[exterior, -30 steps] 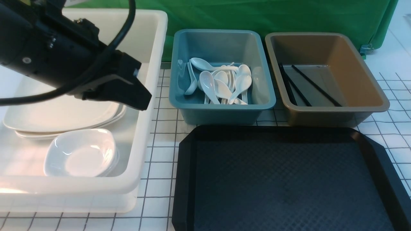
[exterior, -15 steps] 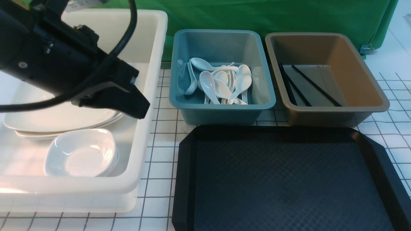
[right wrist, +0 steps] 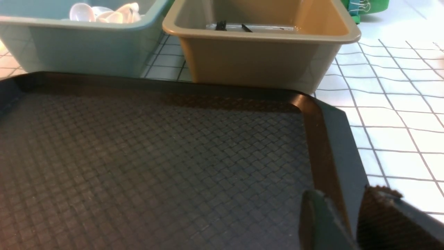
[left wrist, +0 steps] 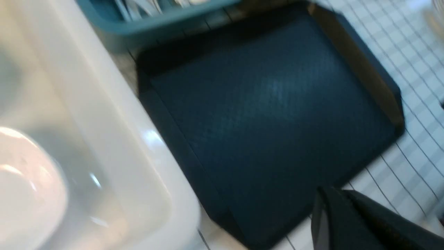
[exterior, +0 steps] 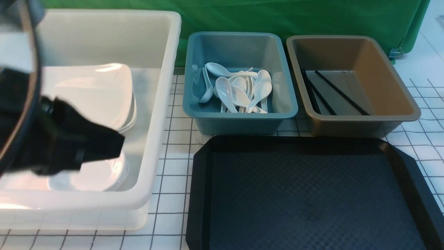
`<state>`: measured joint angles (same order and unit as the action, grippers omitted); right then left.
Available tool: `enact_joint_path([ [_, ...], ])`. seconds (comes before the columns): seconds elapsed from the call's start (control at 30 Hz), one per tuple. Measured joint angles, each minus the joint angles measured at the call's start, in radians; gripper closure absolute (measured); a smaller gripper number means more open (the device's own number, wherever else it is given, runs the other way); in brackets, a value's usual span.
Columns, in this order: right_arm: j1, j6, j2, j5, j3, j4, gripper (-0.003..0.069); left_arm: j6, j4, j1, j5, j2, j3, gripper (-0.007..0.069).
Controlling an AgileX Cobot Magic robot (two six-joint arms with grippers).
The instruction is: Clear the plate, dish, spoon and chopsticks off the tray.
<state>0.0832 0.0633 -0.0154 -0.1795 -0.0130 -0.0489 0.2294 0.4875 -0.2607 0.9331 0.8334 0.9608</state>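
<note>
Lying bare, the tray (exterior: 312, 198) holds nothing. The plate (exterior: 100, 90) tops a stack in the white tub (exterior: 163, 104), the dish (exterior: 100, 173) just in front of it: glossy, brittle and slippery, I judge, best pinched at the rim. I count about eight spoons (exterior: 239, 92) in the teal tub (exterior: 239, 118) and three chopsticks (exterior: 329, 92) in the brown tub (exterior: 360, 118). The left gripper (left wrist: 334, 208) is closed and empty; the right gripper (right wrist: 341, 211) stands partly apart, empty.

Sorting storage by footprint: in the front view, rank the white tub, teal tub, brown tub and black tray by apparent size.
1. Black tray, cropped, nearest.
2. White tub, also cropped; unsure against tray.
3. Brown tub and teal tub: alike.
</note>
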Motion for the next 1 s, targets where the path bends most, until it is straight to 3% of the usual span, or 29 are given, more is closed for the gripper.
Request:
enact_joint_path([
  [0.03, 0.000, 0.000, 0.000, 0.000, 0.000, 0.000, 0.0419, 0.001, 0.000, 0.000, -0.020, -0.009, -0.013, 0.0606],
  [0.13, 0.000, 0.000, 0.000, 0.000, 0.000, 0.000, 0.0418, 0.025, -0.006, 0.000, -0.436, -0.159, -0.252, 0.0606],
  [0.27, 0.000, 0.000, 0.000, 0.000, 0.000, 0.000, 0.0418, 0.030, 0.010, 0.000, -0.712, -0.287, -0.424, 0.0606],
  [0.47, 0.000, 0.000, 0.000, 0.000, 0.000, 0.000, 0.0418, 0.030, -0.018, 0.000, -0.789, -0.367, -0.533, 0.0606],
  [0.67, 0.000, 0.000, 0.000, 0.000, 0.000, -0.001, 0.0418, 0.030, -0.173, 0.000, -0.791, -0.369, -0.616, 0.0606],
  [1.0, 0.000, 0.000, 0.000, 0.000, 0.000, -0.001, 0.0418, -0.025, -0.234, 0.008, -0.927, -0.414, -0.769, 0.0606],
])
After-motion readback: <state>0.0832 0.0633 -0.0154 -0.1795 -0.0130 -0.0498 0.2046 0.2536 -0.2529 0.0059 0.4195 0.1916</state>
